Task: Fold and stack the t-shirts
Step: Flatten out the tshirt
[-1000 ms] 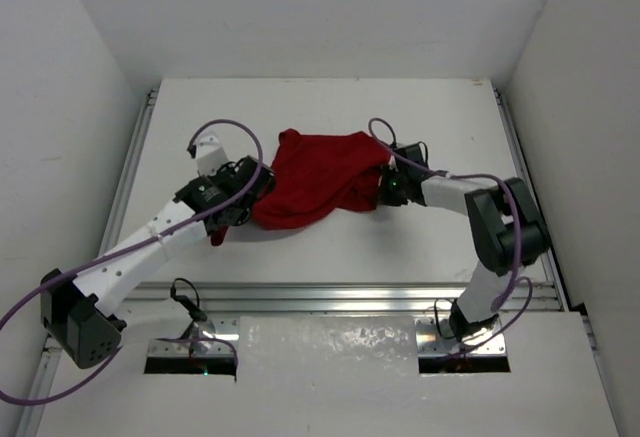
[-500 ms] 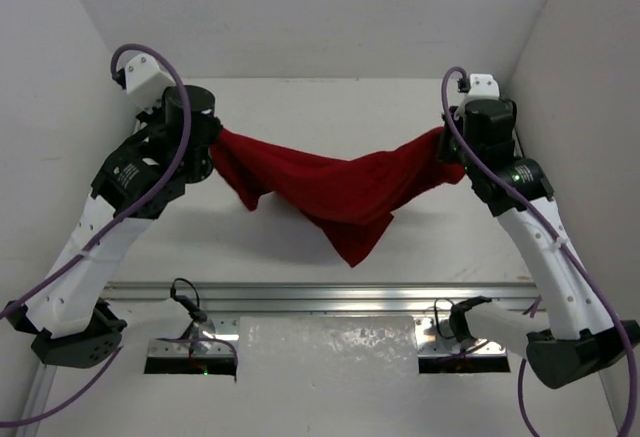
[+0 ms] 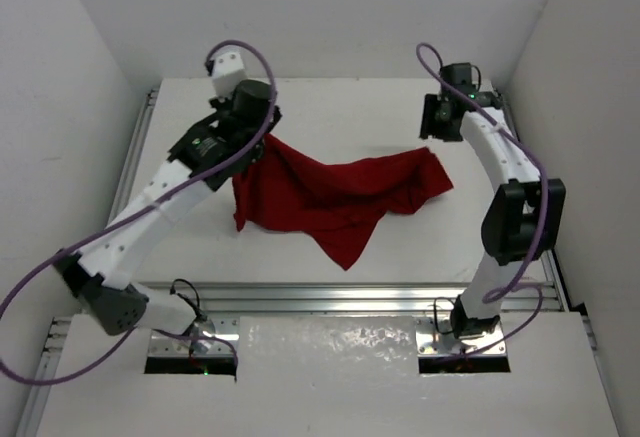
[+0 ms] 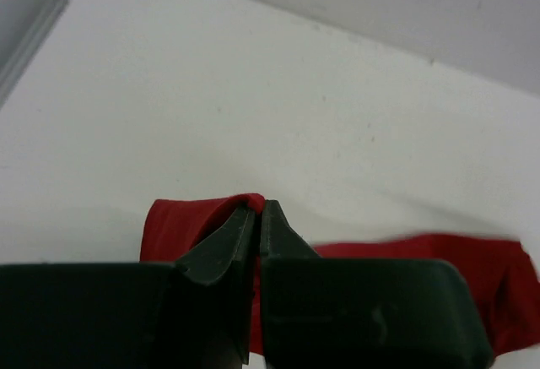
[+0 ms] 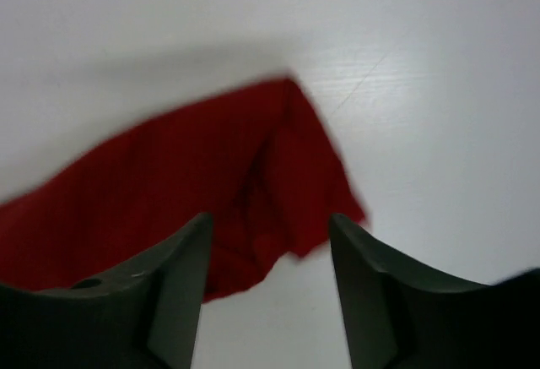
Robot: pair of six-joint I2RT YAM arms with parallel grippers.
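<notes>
The dark red t-shirt lies spread and wrinkled across the middle of the white table, with one corner hanging toward the front. My left gripper is shut on the shirt's upper left edge; in the left wrist view a red fold is pinched at the tips of the left gripper. My right gripper hovers open just behind the shirt's right end. In the right wrist view the right gripper has nothing between its fingers, and the shirt's end lies on the table below.
White walls close in the table at the back and both sides. Metal rails run along the left edge, the right edge and the front. Purple cables loop off both arms.
Both arms lifted the bunched shirt, stretched it wide in the air, then lowered it. The right gripper has opened and let go of the right end; the left still holds.
</notes>
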